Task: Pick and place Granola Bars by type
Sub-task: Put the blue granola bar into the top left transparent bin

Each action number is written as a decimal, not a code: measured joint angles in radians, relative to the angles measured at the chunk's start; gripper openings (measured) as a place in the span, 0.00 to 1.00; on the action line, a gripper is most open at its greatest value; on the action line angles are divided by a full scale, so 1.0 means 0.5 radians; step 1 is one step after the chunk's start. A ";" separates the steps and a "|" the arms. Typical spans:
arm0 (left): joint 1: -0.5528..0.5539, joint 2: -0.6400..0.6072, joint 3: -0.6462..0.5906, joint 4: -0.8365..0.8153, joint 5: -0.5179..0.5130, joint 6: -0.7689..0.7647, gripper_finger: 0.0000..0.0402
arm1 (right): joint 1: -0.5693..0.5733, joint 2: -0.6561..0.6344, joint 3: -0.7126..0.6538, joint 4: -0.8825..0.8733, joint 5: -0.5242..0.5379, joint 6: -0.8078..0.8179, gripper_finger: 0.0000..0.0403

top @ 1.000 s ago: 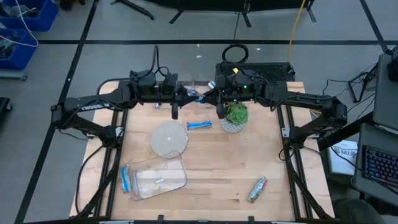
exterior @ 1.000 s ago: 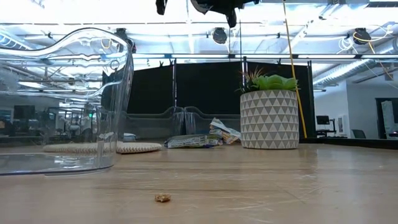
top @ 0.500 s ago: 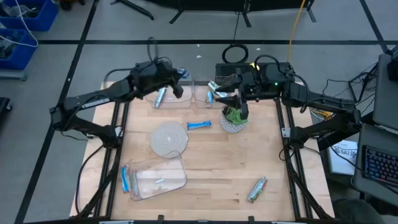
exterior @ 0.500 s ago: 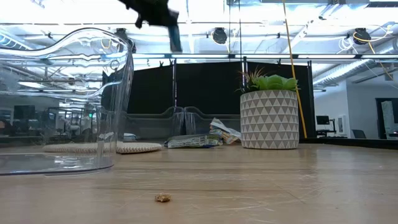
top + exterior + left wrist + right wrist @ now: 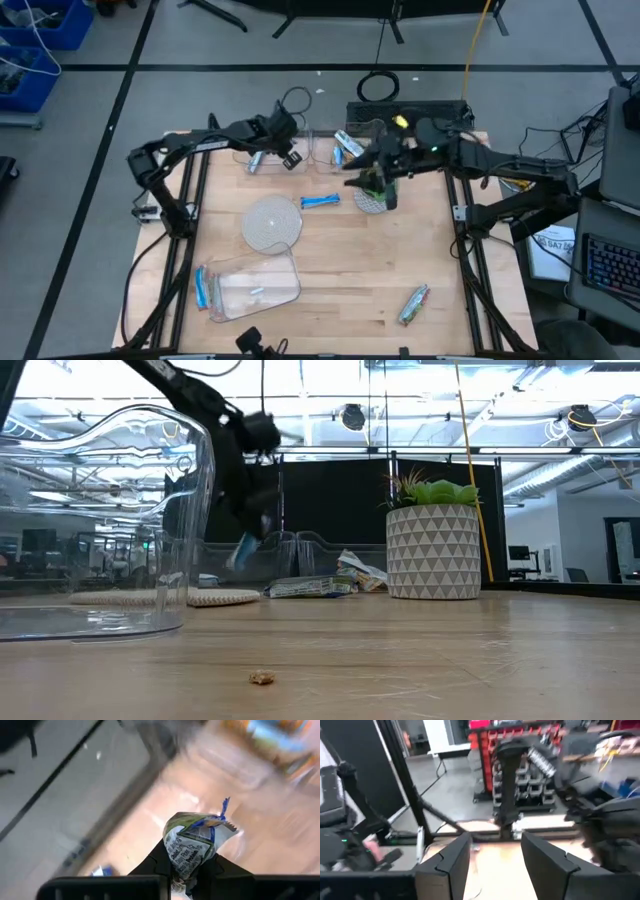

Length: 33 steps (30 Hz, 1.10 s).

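1. Foil granola bar (image 5: 197,845) pinched by one end in left hand (image 5: 291,158), high view: above far tub (image 5: 262,160); could slip.
2. Low view: bar dangles, may miss tub.
3. Right wrist: right hand (image 5: 495,851) part open, empty, near plant (image 5: 375,188); bump risk.

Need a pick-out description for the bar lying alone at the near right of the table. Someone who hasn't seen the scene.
On the wooden table, look to the front right, well away from the potted plant and the clear tub. A single granola bar lies there slantwise. Its wrapper is silver-green with some red, unlike the blue bars elsewhere, and nothing lies near it.
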 joint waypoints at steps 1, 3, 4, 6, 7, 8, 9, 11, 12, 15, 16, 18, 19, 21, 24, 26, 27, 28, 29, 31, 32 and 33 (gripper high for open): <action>0.011 0.032 0.000 -0.032 0.001 -0.006 0.09 | 0.014 0.023 0.000 -0.046 0.003 0.010 0.42; 0.041 0.073 -0.002 -0.048 0.004 -0.021 0.09 | 0.040 0.094 -0.001 -0.175 0.065 0.019 0.43; 0.066 0.080 -0.002 -0.052 0.005 -0.030 0.09 | 0.048 0.135 -0.001 -0.233 0.134 0.012 0.43; 0.112 0.095 0.002 -0.083 0.004 -0.069 0.09 | 0.050 0.228 -0.002 -0.384 0.267 -0.022 0.44; 0.136 0.105 0.002 -0.103 0.006 -0.097 0.09 | 0.047 0.287 -0.002 -0.421 0.289 -0.051 0.45; 0.159 0.113 0.001 -0.140 0.021 -0.119 0.11 | 0.047 0.347 -0.002 -0.446 0.311 -0.076 0.46; 0.178 0.115 -0.003 -0.172 0.055 -0.121 0.15 | 0.044 0.420 -0.002 -0.473 0.321 -0.099 0.47; 0.209 0.100 -0.001 -0.168 0.138 -0.127 0.26 | 0.042 0.568 -0.002 -0.468 0.321 -0.141 0.51; 0.224 0.083 0.000 -0.176 0.167 -0.136 0.32 | 0.041 0.643 -0.002 -0.453 0.320 -0.172 0.53; 0.242 0.026 0.000 -0.201 0.208 -0.186 0.47 | 0.039 0.840 -0.002 -0.382 0.343 -0.286 0.59; 0.243 -0.006 0.000 -0.211 0.234 -0.212 0.52 | 0.039 0.893 -0.002 -0.363 0.382 -0.316 0.60; 0.238 -0.110 -0.001 -0.236 0.323 -0.232 0.60 | 0.038 0.986 -0.002 -0.349 0.441 -0.369 0.63; 0.227 -0.164 0.001 -0.218 0.388 -0.231 0.63 | 0.037 1.020 -0.002 -0.334 0.446 -0.383 0.64; 0.208 -0.274 0.002 -0.211 0.490 -0.259 0.67 | 0.033 1.076 -0.002 -0.330 0.438 -0.418 0.65; 0.188 -0.470 -0.001 -0.184 0.574 -0.367 0.71 | 0.024 1.154 -0.002 -0.323 0.432 -0.464 0.64; 0.173 -0.610 0.001 -0.174 0.606 -0.402 0.72 | 0.019 1.193 -0.002 -0.318 0.436 -0.494 0.63; 0.159 -0.675 0.001 -0.176 0.613 -0.405 0.72 | 0.014 1.203 -0.002 -0.305 0.437 -0.514 0.63; 0.138 -0.731 0.001 -0.176 0.620 -0.401 0.71 | 0.008 1.204 -0.002 -0.291 0.458 -0.534 0.62; 0.113 -0.781 0.001 -0.176 0.625 -0.395 0.71 | 0.005 1.201 -0.002 -0.278 0.490 -0.556 0.61; 0.069 -0.875 0.001 -0.180 0.633 -0.388 0.69 | -0.011 1.195 0.004 -0.255 0.551 -0.619 0.60; 0.048 -0.920 0.001 -0.181 0.633 -0.388 0.68 | -0.020 1.196 0.013 -0.258 0.581 -0.645 0.59; 0.024 -0.962 0.001 -0.179 0.631 -0.388 0.66 | -0.031 1.199 0.029 -0.277 0.593 -0.671 0.58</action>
